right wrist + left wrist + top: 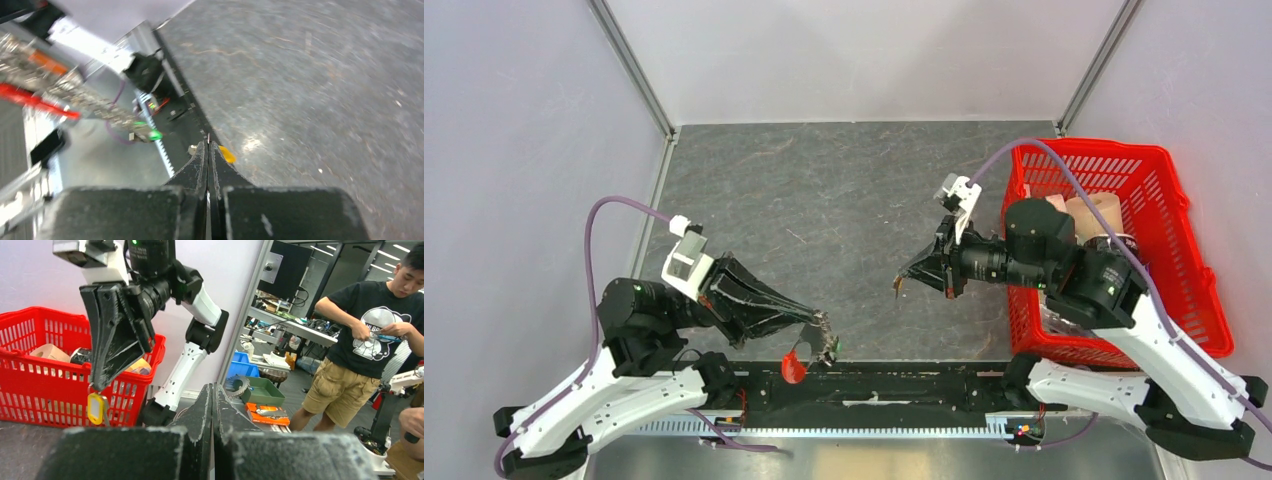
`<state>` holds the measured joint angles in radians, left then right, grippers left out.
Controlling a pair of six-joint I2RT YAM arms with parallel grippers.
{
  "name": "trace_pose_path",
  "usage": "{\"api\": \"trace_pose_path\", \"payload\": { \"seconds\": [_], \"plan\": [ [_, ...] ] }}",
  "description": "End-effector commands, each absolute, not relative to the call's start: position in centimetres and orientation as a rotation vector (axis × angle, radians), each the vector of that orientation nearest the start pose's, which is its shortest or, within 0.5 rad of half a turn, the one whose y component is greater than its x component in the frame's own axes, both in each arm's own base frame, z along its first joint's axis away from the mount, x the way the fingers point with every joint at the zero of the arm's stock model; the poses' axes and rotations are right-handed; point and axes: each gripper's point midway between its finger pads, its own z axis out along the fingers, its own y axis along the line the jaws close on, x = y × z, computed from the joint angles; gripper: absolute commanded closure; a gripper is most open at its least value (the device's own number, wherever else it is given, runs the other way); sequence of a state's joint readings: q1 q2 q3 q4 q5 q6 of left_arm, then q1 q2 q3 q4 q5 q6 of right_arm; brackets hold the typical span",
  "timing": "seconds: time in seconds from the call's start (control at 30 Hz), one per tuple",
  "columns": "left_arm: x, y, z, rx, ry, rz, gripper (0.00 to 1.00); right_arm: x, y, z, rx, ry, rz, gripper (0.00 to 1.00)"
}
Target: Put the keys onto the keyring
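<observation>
The yellow-tagged key (95,408) hangs from the right gripper (98,385), whose jaws are pressed together on it, above the table (844,190). The keyring (827,344), its red fob (793,367) dangling, is pinched in the closed tips of the left gripper (820,323) at the table's near edge. Key and ring are well apart, facing each other. Both pieces look picked up and presented, but threading is not yet begun: the key must be brought across and worked onto the ring. I see no other keys
</observation>
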<state>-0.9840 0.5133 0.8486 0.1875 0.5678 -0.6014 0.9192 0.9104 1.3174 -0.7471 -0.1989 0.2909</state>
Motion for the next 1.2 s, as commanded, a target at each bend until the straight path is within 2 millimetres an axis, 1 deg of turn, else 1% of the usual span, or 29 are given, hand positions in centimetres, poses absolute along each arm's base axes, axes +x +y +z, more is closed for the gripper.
{"api": "trace_pose_path", "payload": {
  "seconds": [0.0,0.1,0.17,0.3,0.43,0.6,0.77,1.0,1.17],
  "plan": [
    [-0.3,-21.6,48.5,0.848,0.911,-1.708,0.98,7.8,25.7,37.4,-1.231,1.727,1.142,1.00],
    [-0.9,-21.5,48.7,0.883,0.906,-1.727,0.98,6.0,25.9,39.3,-1.368,1.588,1.221,1.00],
    [-1.1,-21.7,48.3,0.909,0.923,-1.734,0.98,4.9,25.8,40.2,-1.446,1.515,1.259,1.00],
    [-1.6,-21.8,48.0,0.951,0.928,-1.758,0.98,3.6,26.3,41.8,-1.540,1.396,1.335,1.00],
    [-1.7,-22.5,47.5,0.995,0.939,-1.766,0.98,3.1,27.0,43.3,-1.578,1.322,1.401,1.00],
    [-1.6,-23.2,47.5,1.020,0.930,-1.783,0.98,3.0,28.0,45.1,-1.564,1.262,1.448,1.00],
    [-1.4,-23.7,47.6,1.026,0.928,-1.790,0.98,3.3,29.3,46.2,-1.571,1.225,1.459,1.00],
    [-0.9,-24.3,47.7,1.018,0.931,-1.793,0.98,3.6,30.4,46.7,-1.589,1.189,1.447,1.00],
    [-0.8,-24.4,47.9,1.003,0.926,-1.797,0.98,3.3,30.9,46.9,-1.609,1.147,1.435,1.00]
  ]
}}
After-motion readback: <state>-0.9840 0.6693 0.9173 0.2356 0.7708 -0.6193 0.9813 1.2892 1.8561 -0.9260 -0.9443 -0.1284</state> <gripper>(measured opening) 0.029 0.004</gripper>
